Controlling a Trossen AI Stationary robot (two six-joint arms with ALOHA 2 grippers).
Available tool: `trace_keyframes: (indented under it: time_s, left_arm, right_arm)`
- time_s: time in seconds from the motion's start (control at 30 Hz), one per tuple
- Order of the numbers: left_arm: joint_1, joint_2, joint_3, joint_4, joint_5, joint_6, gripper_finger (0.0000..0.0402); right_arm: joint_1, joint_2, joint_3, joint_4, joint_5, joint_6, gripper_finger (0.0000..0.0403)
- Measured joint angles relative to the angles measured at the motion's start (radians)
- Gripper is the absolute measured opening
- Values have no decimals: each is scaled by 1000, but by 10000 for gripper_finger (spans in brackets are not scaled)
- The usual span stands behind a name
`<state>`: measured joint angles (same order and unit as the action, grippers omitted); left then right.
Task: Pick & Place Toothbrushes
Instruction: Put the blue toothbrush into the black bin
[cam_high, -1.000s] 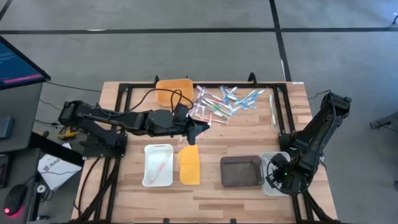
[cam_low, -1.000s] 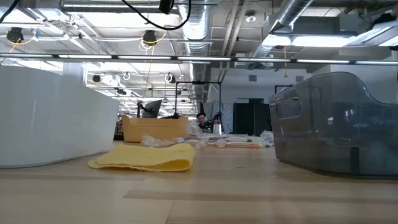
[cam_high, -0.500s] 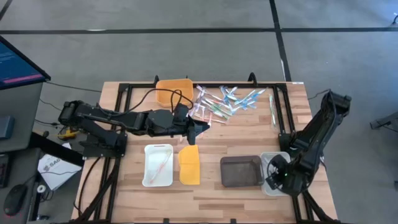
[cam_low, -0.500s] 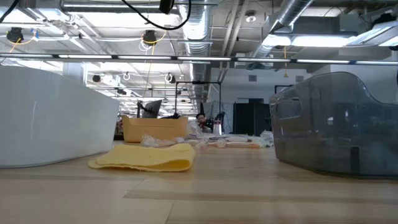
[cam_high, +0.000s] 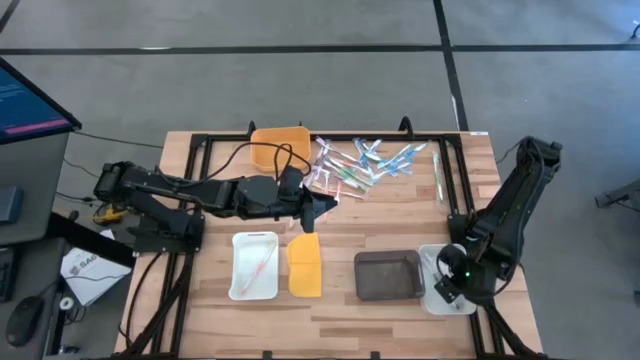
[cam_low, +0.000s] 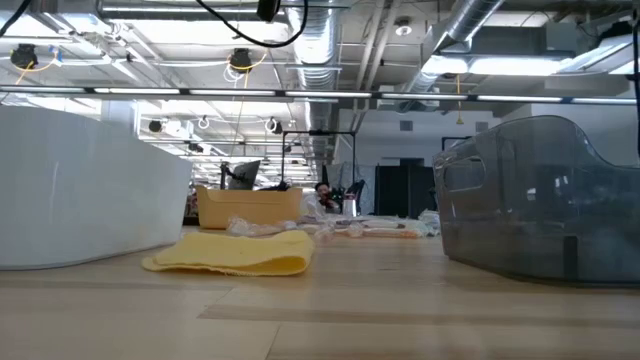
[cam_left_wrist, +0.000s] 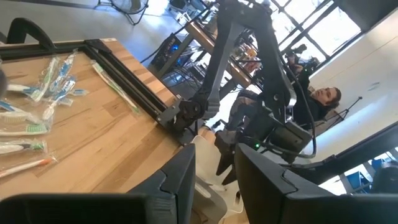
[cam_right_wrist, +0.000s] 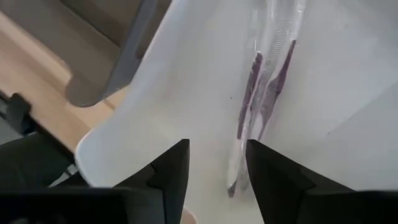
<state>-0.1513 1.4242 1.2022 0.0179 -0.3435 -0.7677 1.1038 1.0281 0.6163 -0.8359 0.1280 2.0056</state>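
Right gripper (cam_high: 447, 283) hangs over the white tray (cam_high: 437, 297) at the worktop's front right corner, fingers (cam_right_wrist: 168, 174) parted with nothing between them. Below it in that tray lies a wrapped toothbrush (cam_right_wrist: 258, 106) with purple handles showing through the clear wrap. Just beside this tray, toward the middle, stands the smoky grey bin (cam_high: 388, 275). Left gripper (cam_high: 322, 205) sits over mid-table, jaws apart and empty, its tips at the near edge of the toothbrush pile (cam_high: 362, 164), which spreads along the back edge in green, blue and pink. An orange bin (cam_high: 279, 146) stands at the back, left of the pile. Toward the front left, a white tray (cam_high: 254, 264) holds one pinkish toothbrush (cam_high: 262, 262), and a flat yellow-orange cloth (cam_high: 305, 265) lies just beside it.
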Motion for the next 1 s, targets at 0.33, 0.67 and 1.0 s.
trace_keyframes:
  time_s: [0.33,0.67,1.0]
  left_arm:
    - [0,0,0,5,0,0,108]
    - [0,0,0,7,0,0,108]
    - [0,0,0,7,0,3,108]
  right_arm:
    - [0,-94,0,-5,0,-41,131]
    - [0,-199,0,36,118,-50,121]
    - [-35,-281,1,92,403,-118,120]
